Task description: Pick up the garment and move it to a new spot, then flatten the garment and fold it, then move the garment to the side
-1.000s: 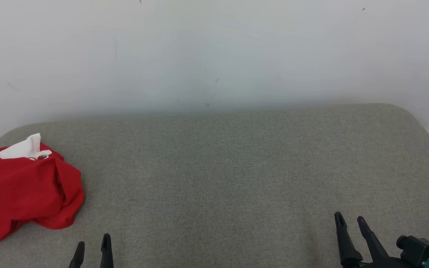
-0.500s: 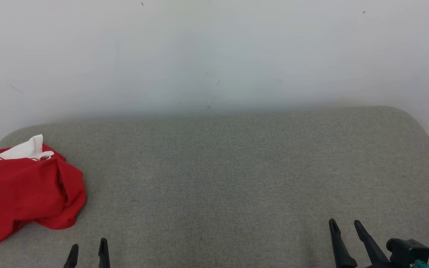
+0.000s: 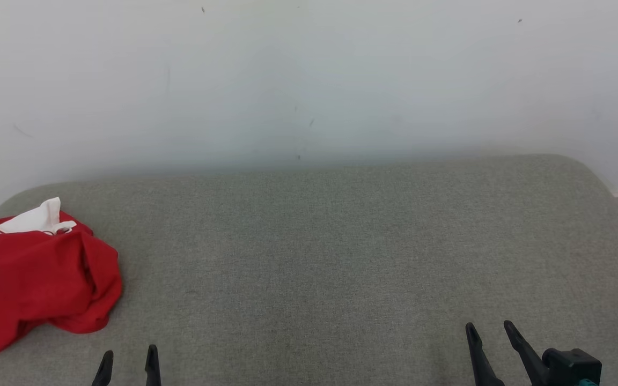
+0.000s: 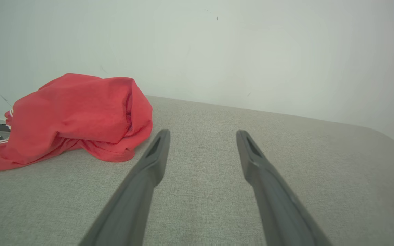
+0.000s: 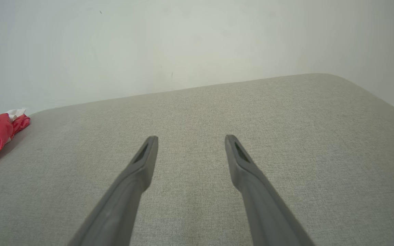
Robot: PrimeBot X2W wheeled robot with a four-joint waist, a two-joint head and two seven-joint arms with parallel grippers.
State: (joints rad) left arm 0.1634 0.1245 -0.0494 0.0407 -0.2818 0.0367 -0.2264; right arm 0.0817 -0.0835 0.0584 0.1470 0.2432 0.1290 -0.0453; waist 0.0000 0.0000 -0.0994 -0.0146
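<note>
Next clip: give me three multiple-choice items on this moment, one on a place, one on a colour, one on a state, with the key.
1. Where on the grey cushion does the red garment lie?
A. its left end
B. its middle
C. its right end

2. What colour is the patch at the garment's far edge?
A. blue
B. white
C. yellow

3. How is the left hand?
A. shut on the garment
B. shut, empty
C. open, empty

Key: 1 A, it lies crumpled at the head view's left edge; 2 B, white cloth shows above the red; 3 C, its fingers stand apart over bare cushion, beside the garment.
</note>
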